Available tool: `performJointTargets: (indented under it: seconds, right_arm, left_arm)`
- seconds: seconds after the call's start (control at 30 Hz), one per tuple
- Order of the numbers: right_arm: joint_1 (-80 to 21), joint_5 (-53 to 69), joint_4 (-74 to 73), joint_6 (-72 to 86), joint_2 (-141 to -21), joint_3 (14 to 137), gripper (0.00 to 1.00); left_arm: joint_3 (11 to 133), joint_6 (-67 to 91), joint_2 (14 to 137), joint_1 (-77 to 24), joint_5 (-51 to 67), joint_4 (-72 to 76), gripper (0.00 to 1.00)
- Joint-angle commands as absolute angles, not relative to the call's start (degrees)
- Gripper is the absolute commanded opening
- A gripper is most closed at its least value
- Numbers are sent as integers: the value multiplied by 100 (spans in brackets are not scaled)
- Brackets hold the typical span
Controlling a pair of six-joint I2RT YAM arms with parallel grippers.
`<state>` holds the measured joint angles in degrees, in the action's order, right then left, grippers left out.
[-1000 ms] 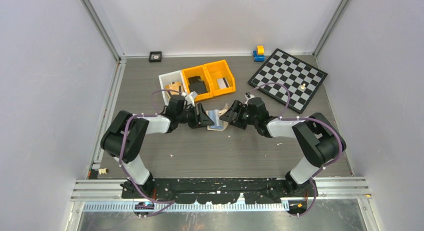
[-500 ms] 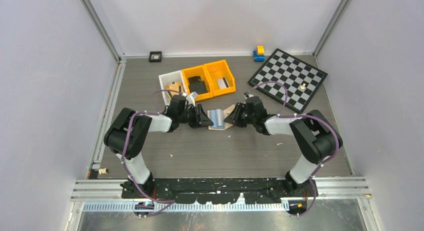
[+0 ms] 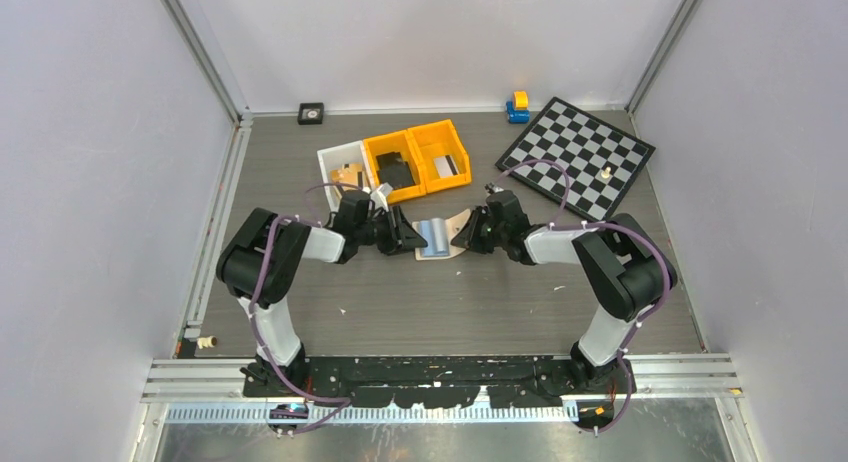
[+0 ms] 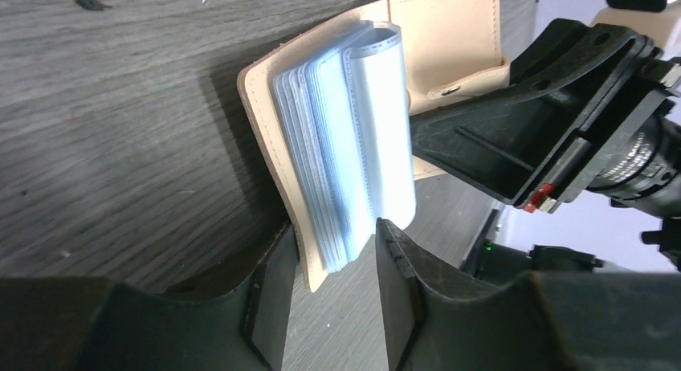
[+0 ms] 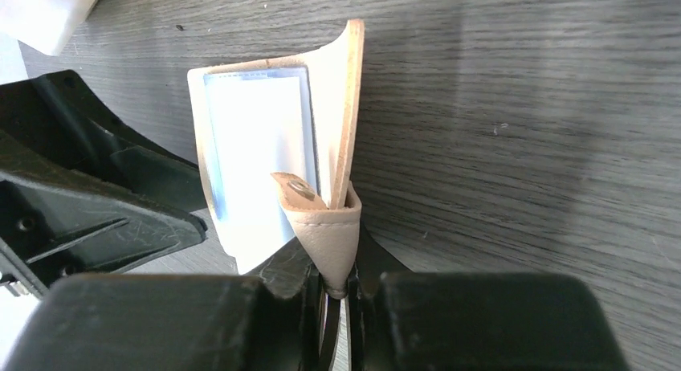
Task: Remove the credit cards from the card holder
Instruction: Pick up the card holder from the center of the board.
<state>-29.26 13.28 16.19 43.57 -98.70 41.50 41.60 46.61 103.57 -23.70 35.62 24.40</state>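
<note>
Since the card holder [image 4: 450, 34] is looking floppy and light, I'm closing in on its slick sleeves [image 4: 353, 146] with the left gripper [image 4: 333, 254], right gripper [image 5: 336, 284] pinching the snap tab [image 5: 325, 226] at its 3 o'clock.

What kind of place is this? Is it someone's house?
Probably not a house; it looks like a robot practice booth. A left arm and right arm are bolted to a table walled in by plain white panels, with yellow bins and a chessboard set out.
</note>
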Motion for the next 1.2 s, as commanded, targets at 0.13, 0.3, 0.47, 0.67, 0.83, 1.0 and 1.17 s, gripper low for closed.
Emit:
performJointTargets:
  seconds: [0.13, 0.3, 0.47, 0.67, 0.83, 1.0, 1.17]
  right_arm:
    - [-3052, 1432, 1724, 4323, -9999, 4338, 14]
    - [-3058, 1446, 1735, 4332, -9943, 4317, 14]
    - [-3051, 1495, 1828, 4371, -9865, 4260, 14]
    - [-3059, 1558, 2250, 4532, -9813, 4101, 15]
    - [-3080, 1518, 2787, 4795, -9764, 3846, 15]
    - [-3084, 1371, 2990, 4900, -9646, 3654, 15]
    - [-3079, 1410, 3138, 5009, -9608, 3580, 15]
  left_arm:
    - [3928, 5391, 10562, -2313, 4068, 4314, 33]
    - [3811, 5431, 10371, -2289, 4121, 4511, 23]
    - [3724, 5475, 10245, -2285, 4154, 4619, 31]
    - [3558, 5555, 10194, -2487, 3394, 4343, 26]
    - [3717, 5179, 9876, -2616, 2848, 3465, 15]
    - [3407, 4993, 9454, -2619, 2763, 3698, 19]
    - [3513, 4897, 9445, -2663, 3052, 3645, 30]
